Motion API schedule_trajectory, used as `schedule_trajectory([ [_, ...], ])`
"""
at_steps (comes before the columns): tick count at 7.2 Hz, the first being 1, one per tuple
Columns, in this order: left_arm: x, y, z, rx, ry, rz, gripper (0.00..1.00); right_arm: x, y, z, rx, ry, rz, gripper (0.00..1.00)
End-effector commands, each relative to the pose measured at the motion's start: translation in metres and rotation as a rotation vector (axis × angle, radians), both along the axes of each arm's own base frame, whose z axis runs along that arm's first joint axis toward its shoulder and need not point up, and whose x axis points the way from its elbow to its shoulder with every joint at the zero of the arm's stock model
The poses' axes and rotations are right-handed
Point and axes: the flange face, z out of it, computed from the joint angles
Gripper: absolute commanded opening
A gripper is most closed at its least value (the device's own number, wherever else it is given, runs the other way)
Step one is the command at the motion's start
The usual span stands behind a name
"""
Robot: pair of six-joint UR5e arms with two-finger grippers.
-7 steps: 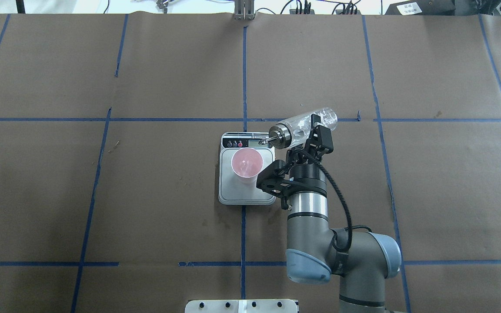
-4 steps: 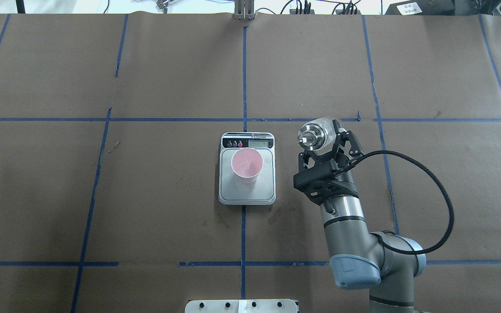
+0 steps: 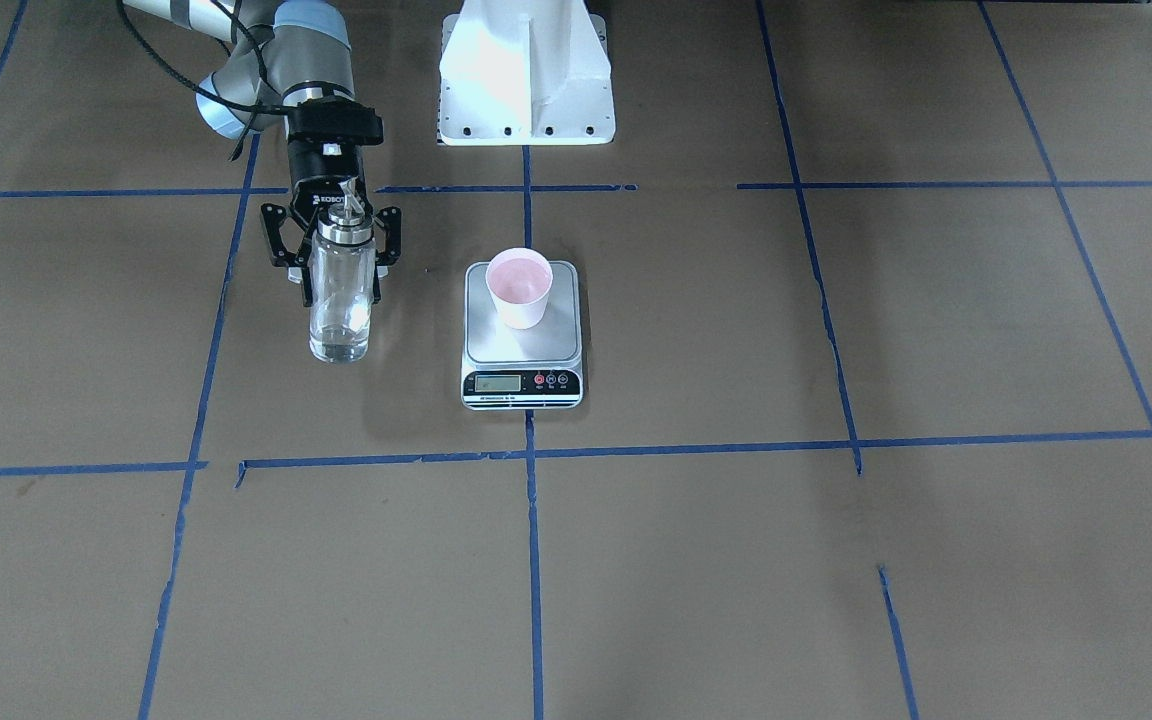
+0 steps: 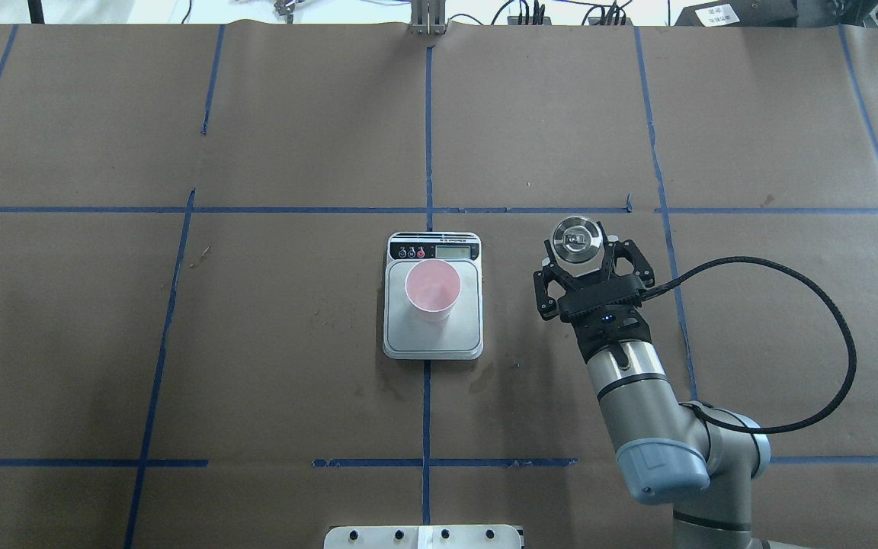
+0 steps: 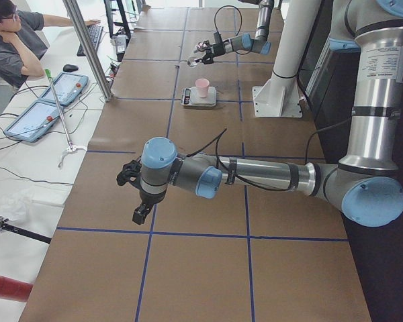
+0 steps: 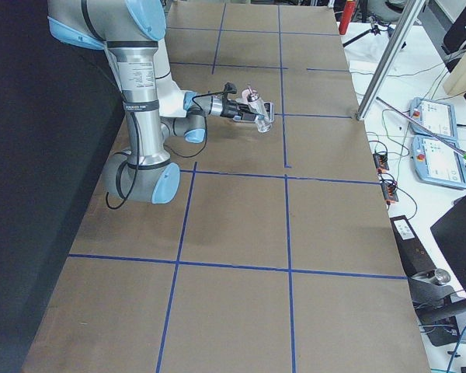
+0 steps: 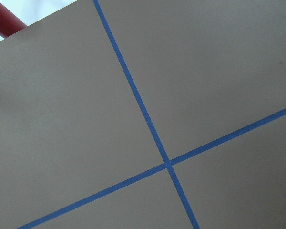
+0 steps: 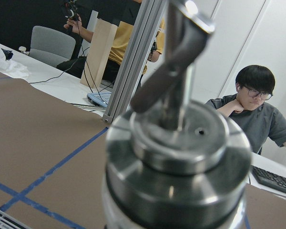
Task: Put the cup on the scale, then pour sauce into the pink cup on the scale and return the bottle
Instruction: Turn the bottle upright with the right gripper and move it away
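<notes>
Glass-clear and cylindrical, the silver-capped bottle [image 3: 340,320] is held upright in the front view, clamped by the right gripper [image 3: 341,285] beside the steel-topped scale [image 3: 522,345] bearing the pink paper cup [image 3: 520,288]; overhead it sits apart from both, so lower straight and release only once the base is grounded.

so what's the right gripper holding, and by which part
The right gripper holds the glass bottle upright, clamped on the upper part of its glass body, just below the silver cap.
</notes>
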Motion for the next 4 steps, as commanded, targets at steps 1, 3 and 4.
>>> schedule_trajectory([
  [1,-0.003,0.000,-0.001,0.002,0.000,-0.006,1.00,0.028,-0.018,0.036,-0.127,-0.151,-0.052,0.00],
  [3,-0.003,-0.004,-0.005,0.009,0.000,-0.006,1.00,0.074,-0.024,0.070,-0.198,-0.178,-0.051,0.00],
  [4,-0.003,-0.007,-0.010,0.019,-0.001,-0.007,1.00,0.078,-0.027,0.074,-0.239,-0.234,-0.059,0.00],
])
